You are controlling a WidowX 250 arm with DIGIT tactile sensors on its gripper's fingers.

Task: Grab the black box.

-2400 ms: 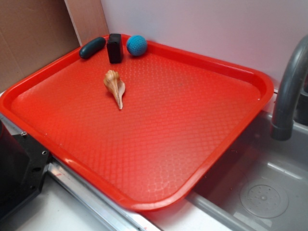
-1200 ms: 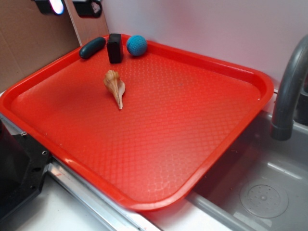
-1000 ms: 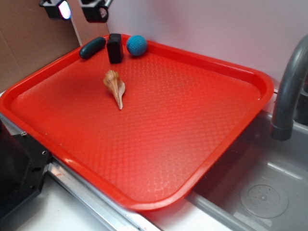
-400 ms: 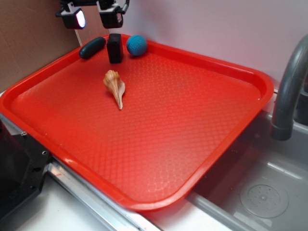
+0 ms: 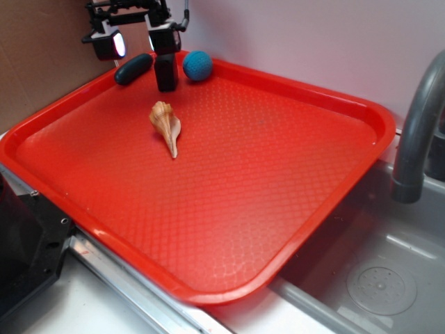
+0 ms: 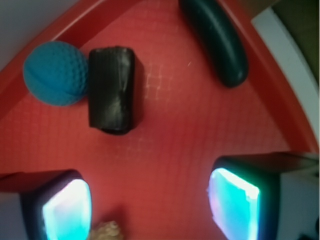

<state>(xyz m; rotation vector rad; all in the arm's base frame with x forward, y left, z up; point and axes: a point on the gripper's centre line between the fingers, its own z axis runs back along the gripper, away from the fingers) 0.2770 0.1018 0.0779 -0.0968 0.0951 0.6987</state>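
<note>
The black box (image 5: 166, 73) stands upright at the far left corner of the red tray (image 5: 264, 188), between a dark capsule (image 5: 133, 69) and a blue ball (image 5: 197, 65). My gripper (image 5: 138, 40) hangs open just above and left of the box, with one finger (image 5: 164, 36) over the box's top. In the wrist view the black box (image 6: 111, 88) lies ahead of the open gripper (image 6: 150, 206), toward the left finger (image 6: 65, 210), with the ball (image 6: 55, 72) on its left and the capsule (image 6: 215, 40) to the right. Nothing is between the fingers.
A tan seashell (image 5: 166, 126) lies on the tray nearer than the box; its tip shows in the wrist view (image 6: 106, 231). A cardboard panel (image 5: 42, 49) and a white wall (image 5: 313, 35) stand behind the tray. A grey faucet (image 5: 417, 132) and sink (image 5: 368, 271) are at the right.
My gripper has come into view at the top left and moved down and right, until it hangs just above the black box and the capsule. The objects on the tray have not moved.
</note>
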